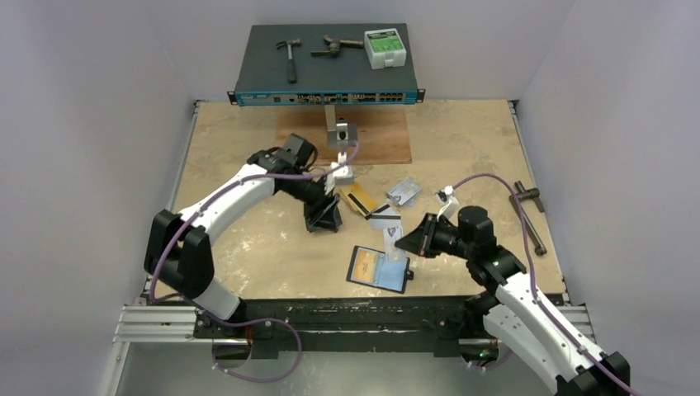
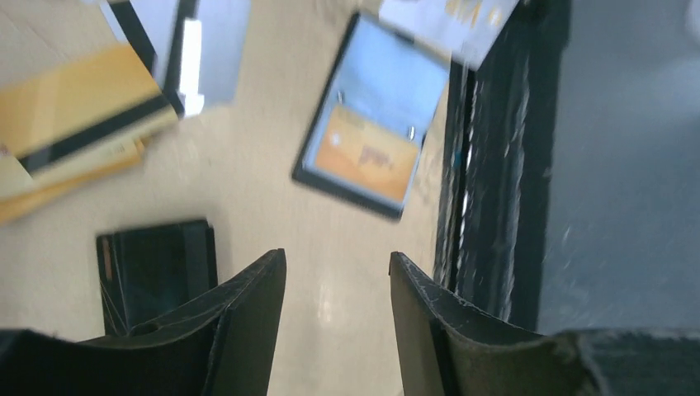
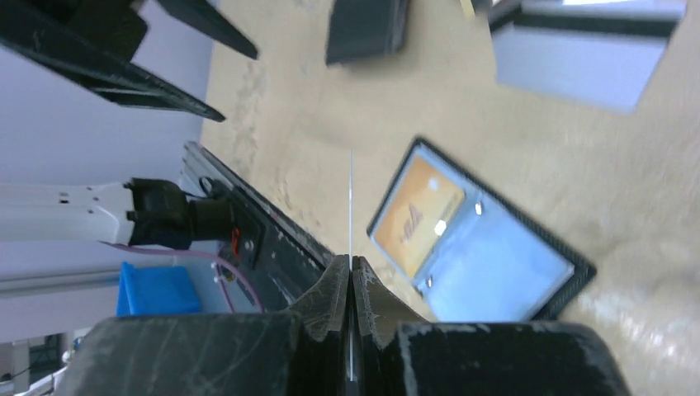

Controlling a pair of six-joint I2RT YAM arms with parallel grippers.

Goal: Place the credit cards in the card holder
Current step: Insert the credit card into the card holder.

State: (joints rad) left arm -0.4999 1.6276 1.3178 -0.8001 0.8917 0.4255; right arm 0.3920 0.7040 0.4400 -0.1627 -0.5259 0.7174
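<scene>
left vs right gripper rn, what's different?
Jaws: the left gripper is open with nothing between its fingers. The right gripper is shut on a thin card, seen edge-on.
Place: the left gripper hangs by the closed black pouch. The right gripper is beside the open card holder.
Shared: both have dark fingers and point at a slant.

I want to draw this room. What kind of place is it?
Probably a robot lab test bench: two robot arms mounted on a metal frame, plain walls boxing in the table, a hammer lying on a network switch.
</scene>
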